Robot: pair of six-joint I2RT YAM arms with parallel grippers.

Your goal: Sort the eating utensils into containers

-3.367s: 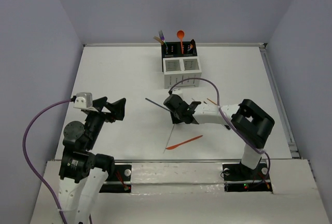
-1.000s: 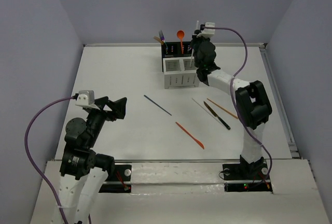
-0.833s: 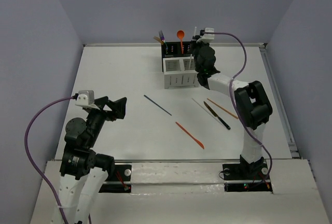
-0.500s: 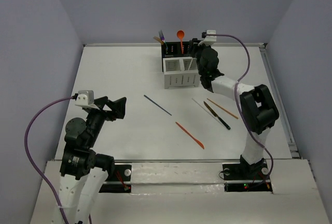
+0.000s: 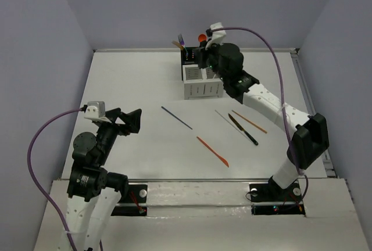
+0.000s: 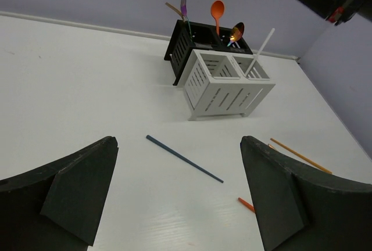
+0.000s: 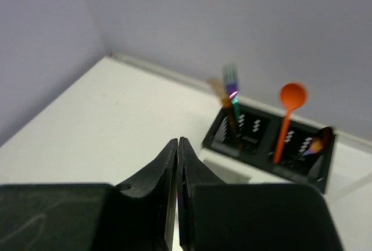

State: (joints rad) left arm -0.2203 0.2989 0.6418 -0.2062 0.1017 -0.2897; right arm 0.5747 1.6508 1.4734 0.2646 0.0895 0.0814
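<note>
The containers (image 5: 203, 82) are two white holders in front and two black behind, at the back of the table; they also show in the left wrist view (image 6: 224, 85). The black ones hold a fork (image 6: 184, 1) and an orange spoon (image 6: 217, 13). A silver stick (image 6: 263, 45) leans in a white one. On the table lie a dark blue chopstick (image 5: 176, 117), an orange utensil (image 5: 212, 151), a silver chopstick (image 5: 224, 118), a black knife (image 5: 243, 129) and an orange chopstick (image 5: 250, 121). My right gripper (image 5: 201, 58) hovers above the containers, shut and empty (image 7: 178, 143). My left gripper (image 5: 123, 118) is open and empty (image 6: 179, 142).
Walls close the table in at the back and on both sides. A raised rail (image 5: 311, 111) runs along the right edge. The purple cable (image 5: 261, 36) arcs over the right arm.
My right gripper has swung left and higher above the containers, away from the silver stick, which stays leaning in the white holder. The left arm has not moved.
</note>
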